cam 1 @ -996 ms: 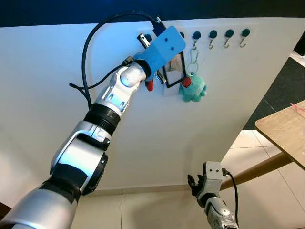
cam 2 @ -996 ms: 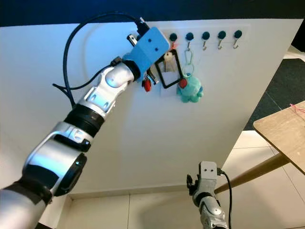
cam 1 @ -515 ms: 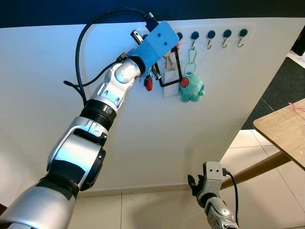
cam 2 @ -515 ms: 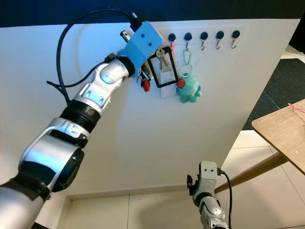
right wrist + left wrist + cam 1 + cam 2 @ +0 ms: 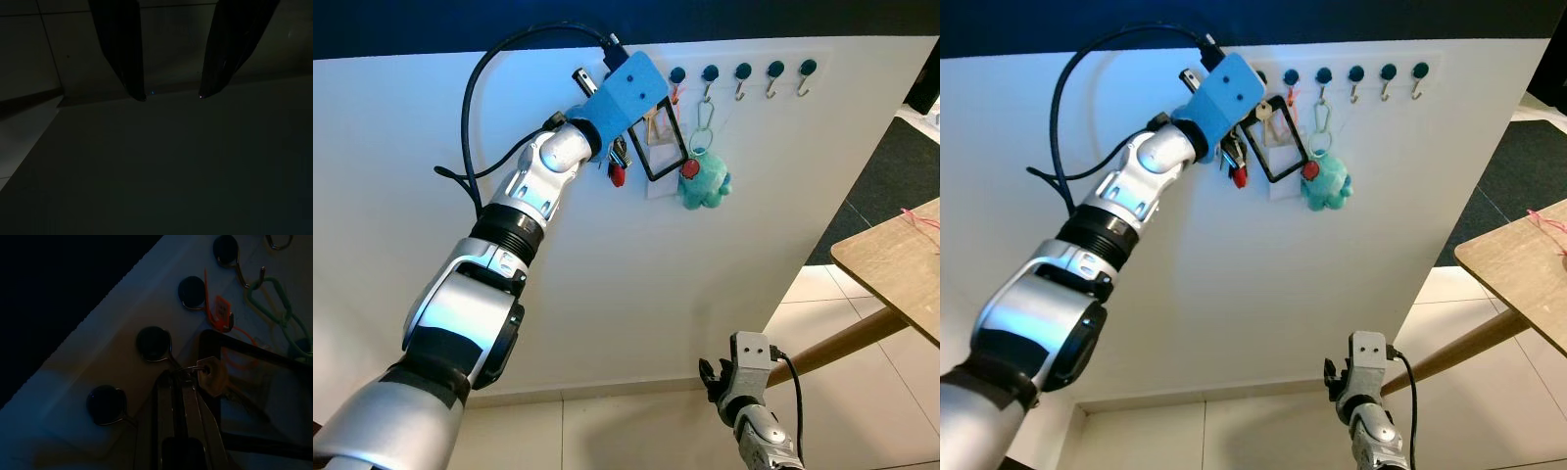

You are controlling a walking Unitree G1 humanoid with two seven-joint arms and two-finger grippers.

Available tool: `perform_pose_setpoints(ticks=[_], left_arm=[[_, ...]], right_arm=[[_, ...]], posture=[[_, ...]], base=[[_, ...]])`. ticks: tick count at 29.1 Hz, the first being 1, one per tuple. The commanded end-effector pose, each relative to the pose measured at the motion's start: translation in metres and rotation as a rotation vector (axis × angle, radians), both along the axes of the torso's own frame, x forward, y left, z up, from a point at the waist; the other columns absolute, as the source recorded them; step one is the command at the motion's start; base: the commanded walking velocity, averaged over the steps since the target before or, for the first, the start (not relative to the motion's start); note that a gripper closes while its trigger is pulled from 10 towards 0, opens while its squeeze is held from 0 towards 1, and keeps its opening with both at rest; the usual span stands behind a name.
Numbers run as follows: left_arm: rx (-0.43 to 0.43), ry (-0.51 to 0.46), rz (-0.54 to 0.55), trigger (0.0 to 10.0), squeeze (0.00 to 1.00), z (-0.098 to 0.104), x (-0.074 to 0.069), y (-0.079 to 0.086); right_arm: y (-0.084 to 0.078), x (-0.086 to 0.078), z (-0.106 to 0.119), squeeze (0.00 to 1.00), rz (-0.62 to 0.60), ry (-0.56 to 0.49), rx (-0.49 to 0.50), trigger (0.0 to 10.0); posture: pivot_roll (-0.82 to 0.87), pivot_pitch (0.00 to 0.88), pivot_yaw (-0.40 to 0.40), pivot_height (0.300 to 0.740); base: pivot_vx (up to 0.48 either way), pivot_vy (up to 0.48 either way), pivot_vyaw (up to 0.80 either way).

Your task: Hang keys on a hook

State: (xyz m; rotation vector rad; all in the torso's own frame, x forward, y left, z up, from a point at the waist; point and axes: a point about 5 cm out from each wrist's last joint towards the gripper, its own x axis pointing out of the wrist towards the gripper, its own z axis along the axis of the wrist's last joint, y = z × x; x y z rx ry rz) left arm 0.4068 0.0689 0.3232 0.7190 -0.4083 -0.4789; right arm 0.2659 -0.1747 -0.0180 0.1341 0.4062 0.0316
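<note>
My left gripper [image 5: 183, 377] is raised to the row of dark-knobbed hooks [image 5: 742, 70] on the white wall and is shut on a key ring. A silver key [image 5: 211, 377] hangs from the ring, with a black-framed card holder [image 5: 658, 147] and a red tag [image 5: 617, 176] below it. In the left wrist view the ring sits at the tip of one hook [image 5: 155, 343]; whether it is over that hook I cannot tell. The blue wrist housing [image 5: 628, 90] hides the fingers in the eye views. My right gripper [image 5: 171, 95] hangs low near the floor, open.
A teal plush keychain [image 5: 705, 181] hangs by a green carabiner [image 5: 705, 116] from a hook just right of the held keys. An orange tag [image 5: 220, 313] hangs on the neighbouring hook. A wooden table corner [image 5: 891, 264] juts in at the right. Below is tiled floor [image 5: 636, 431].
My left gripper has shifted a little to the left along the hook row with the keys, and the black card holder has swung with it. The right arm has stayed put.
</note>
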Motion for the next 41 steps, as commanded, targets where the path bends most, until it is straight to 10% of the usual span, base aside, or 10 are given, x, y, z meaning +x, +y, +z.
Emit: perform_pose_setpoints(ticks=[1,7,8,9,10,25,26,28,29,41], left_arm=[[0.017,0.015,0.041,10.0,0.0,-0.004,0.003,0.016],[-0.006,0.046,0.034,10.0,0.03,-0.009,0.004,0.018],[-0.025,0.053,0.036,10.0,0.55,-0.009,0.004,0.019],[-0.037,0.057,0.037,10.0,0.55,-0.008,0.004,0.019],[-0.05,0.064,0.034,10.0,1.0,-0.008,0.004,0.02],[-0.054,0.061,0.06,10.0,0.99,-0.007,0.006,0.024],[-0.05,0.062,0.059,10.0,0.58,-0.007,0.006,0.024],[-0.048,0.063,0.058,10.0,0.58,-0.007,0.006,0.024],[-0.052,0.07,0.055,10.0,0.0,-0.008,0.006,0.024],[-0.377,0.329,-0.287,10.0,0.0,-0.019,-0.005,0.029]], right_arm=[[0.0,-0.004,-0.004,0.0,-0.001,0.023,0.0,10.0],[0.001,-0.004,-0.004,0.0,0.002,0.019,0.0,10.0],[0.001,-0.004,-0.004,0.0,0.003,0.019,0.0,10.0],[0.001,-0.004,-0.004,0.0,0.003,0.018,0.0,10.0],[0.002,-0.004,-0.004,0.0,0.003,0.018,0.001,10.0],[0.003,-0.004,-0.004,0.0,0.003,0.019,0.004,10.0],[0.003,-0.004,-0.004,0.0,0.002,0.02,0.004,10.0],[0.003,-0.004,-0.004,0.0,0.002,0.021,0.004,10.0],[0.003,-0.005,-0.005,0.0,0.002,0.023,0.004,10.0],[0.003,-0.005,-0.006,0.0,0.002,0.027,0.008,10.0]], posture=[[0.01,0.064,0.039,0.74],[0.01,0.058,0.038,0.74],[0.01,0.058,0.038,0.74],[0.01,0.058,0.038,0.74],[0.01,0.058,0.039,0.74],[0.02,0.059,0.042,0.74],[0.02,0.06,0.042,0.74],[0.02,0.06,0.042,0.74],[0.02,0.06,0.041,0.74],[0.02,0.064,0.04,0.74]], base=[[0.0,0.0,0.0],[0.0,0.0,0.0],[0.0,0.0,0.0],[0.0,0.0,0.0],[0.0,0.0,0.0],[0.0,0.0,0.0],[0.0,0.0,0.0],[0.0,0.0,0.0],[0.0,0.0,0.0],[0.0,0.0,0.0]])
